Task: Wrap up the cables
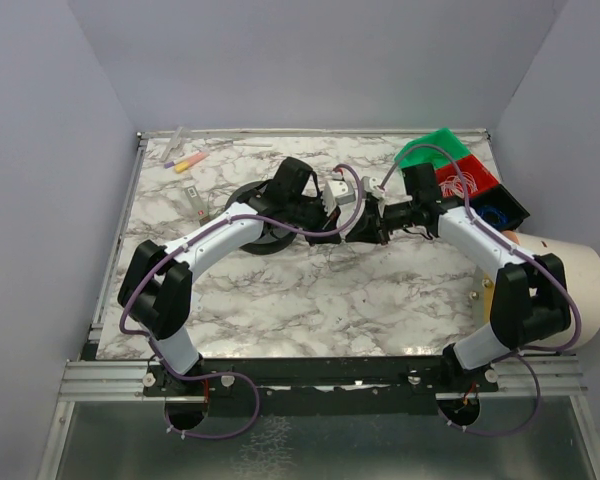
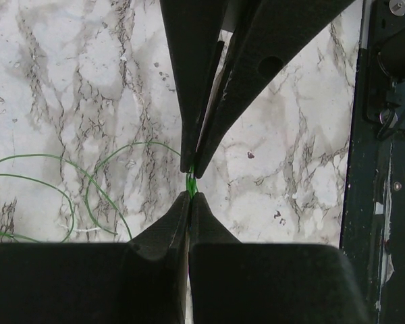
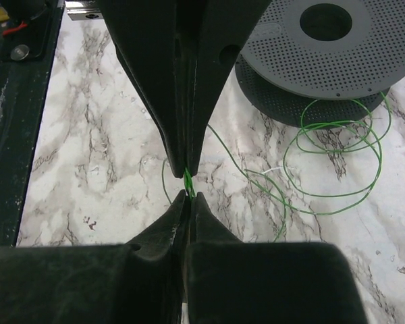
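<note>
A hair-thin green cable [image 2: 191, 182] runs as a short twisted stretch between the two grippers, which meet tip to tip over the marble table. My left gripper [image 2: 190, 196] is shut on one end of that stretch. Directly opposite, my right gripper [image 3: 189, 196] is shut on the other end of the cable [image 3: 187, 181]. The rest lies in loose loops [image 3: 337, 152] on the table, and the same loops [image 2: 54, 185] show in the left wrist view. From above, the left gripper [image 1: 354, 224] and right gripper [image 1: 376, 220] meet mid-table; the cable is too thin to see there.
A black perforated spool [image 3: 324, 47] lies flat beside the loops, under the left arm [image 1: 255, 215]. Green [image 1: 435, 150], red [image 1: 470, 180] and black [image 1: 502, 210] bins stand at the back right. Markers [image 1: 185, 162] lie at the back left. A white cylinder [image 1: 570, 285] stands at the right edge.
</note>
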